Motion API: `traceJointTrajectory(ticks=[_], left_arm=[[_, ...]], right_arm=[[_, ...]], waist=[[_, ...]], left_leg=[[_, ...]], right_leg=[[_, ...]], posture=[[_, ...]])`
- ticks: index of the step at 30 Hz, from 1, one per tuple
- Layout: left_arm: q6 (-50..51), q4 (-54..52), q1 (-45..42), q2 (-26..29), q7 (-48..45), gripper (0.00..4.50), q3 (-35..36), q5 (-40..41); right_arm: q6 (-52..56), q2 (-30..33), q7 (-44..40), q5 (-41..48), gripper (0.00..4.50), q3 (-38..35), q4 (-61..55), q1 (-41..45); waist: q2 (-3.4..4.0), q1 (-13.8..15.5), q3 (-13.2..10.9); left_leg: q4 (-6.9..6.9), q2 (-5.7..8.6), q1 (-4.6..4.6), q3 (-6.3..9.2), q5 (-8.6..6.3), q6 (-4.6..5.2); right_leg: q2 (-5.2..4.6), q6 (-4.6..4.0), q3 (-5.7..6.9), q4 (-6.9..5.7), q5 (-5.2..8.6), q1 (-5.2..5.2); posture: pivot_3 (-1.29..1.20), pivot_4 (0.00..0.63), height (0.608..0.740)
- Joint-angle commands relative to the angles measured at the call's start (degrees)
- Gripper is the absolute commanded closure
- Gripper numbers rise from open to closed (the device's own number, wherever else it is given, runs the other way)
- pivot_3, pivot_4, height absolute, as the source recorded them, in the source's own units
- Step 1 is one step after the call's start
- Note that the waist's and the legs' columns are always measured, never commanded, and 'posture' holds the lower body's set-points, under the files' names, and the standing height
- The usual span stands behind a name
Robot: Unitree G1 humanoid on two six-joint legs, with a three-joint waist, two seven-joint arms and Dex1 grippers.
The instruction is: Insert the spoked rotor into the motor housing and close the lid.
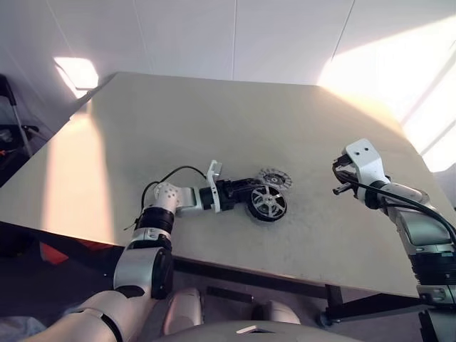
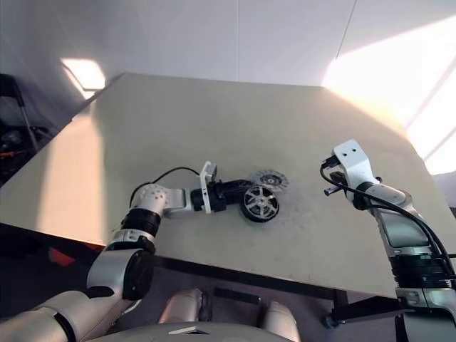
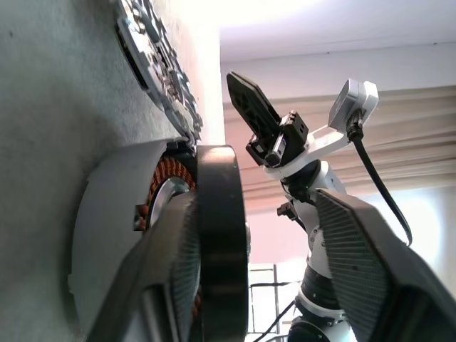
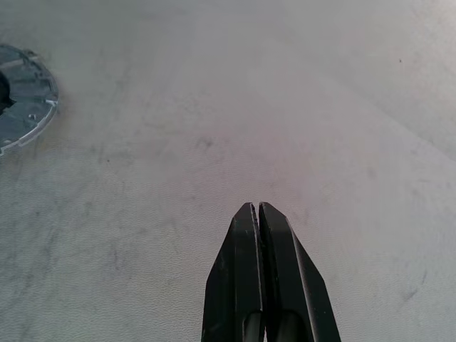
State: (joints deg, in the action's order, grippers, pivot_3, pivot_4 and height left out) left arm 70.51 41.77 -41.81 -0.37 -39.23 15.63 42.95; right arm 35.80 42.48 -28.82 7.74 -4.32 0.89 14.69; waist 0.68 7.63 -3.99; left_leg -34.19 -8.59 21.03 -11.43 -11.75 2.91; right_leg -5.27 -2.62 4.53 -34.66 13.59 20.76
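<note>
Left gripper at the rotor-and-housing stack, mid-desk; right gripper idle.

Head views: the black-rimmed, silver-spoked rotor (image 1: 268,203) sits on the round grey motor housing (image 3: 107,242) near the middle of the beige desk (image 1: 214,121). The flat grey toothed lid (image 1: 275,178) lies just beyond it. The left gripper (image 1: 246,191) reaches in from the left.
Left wrist view: fingers (image 3: 370,271) spread, one against the rotor rim, the other apart; copper windings show under the rotor.
Right wrist view: the right gripper (image 4: 258,210) is pressed together above bare desk, well right of the lid.
</note>
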Motion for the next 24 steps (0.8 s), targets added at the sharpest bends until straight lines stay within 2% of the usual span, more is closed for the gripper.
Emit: traceJointTrajectory(ticks=[1,6,13,24], left_arm=[[-0.74,-1.90,0.73,0.70,0.31,1.07,-0.68,-0.94],[-1.09,-6.40,2.60,3.87,-0.18,1.07,1.26,0.35],[-1.46,-10.69,3.45,7.24,0.33,1.07,3.68,1.72],[-6.24,-12.26,3.92,7.58,0.99,1.07,2.79,0.51]], right_arm=[[-0.97,-0.50,-1.30,1.62,4.50,-2.05,-4.40,1.04],[-2.24,-1.41,-4.99,5.81,4.50,-3.73,-9.44,0.02],[-1.17,-3.82,-14.95,18.72,4.50,-4.69,-22.86,-3.87],[-1.19,-5.46,-15.47,15.75,4.50,5.37,-23.22,-9.00]], waist=[[0.00,-0.03,0.00],[0.01,-0.48,-0.01],[0.05,-0.30,-0.03],[0.00,-0.51,-0.05]], left_leg=[[0.00,0.01,-0.01,0.00,0.00,0.00],[0.10,-0.06,0.09,0.00,-0.01,0.00],[0.16,-0.08,0.42,-0.01,-0.01,0.03],[0.06,-0.07,0.26,0.00,-0.02,0.00]], right_leg=[[0.00,0.02,0.00,0.02,0.01,-0.01],[0.04,-0.14,-0.01,-0.02,-0.08,0.18],[0.06,-0.14,0.01,-0.01,-0.06,0.50],[0.04,0.08,0.00,-0.01,0.06,0.31]], posture=[[0.00,0.000,0.740],[0.00,0.000,0.740],[0.00,0.000,0.740],[0.00,0.000,0.740]])
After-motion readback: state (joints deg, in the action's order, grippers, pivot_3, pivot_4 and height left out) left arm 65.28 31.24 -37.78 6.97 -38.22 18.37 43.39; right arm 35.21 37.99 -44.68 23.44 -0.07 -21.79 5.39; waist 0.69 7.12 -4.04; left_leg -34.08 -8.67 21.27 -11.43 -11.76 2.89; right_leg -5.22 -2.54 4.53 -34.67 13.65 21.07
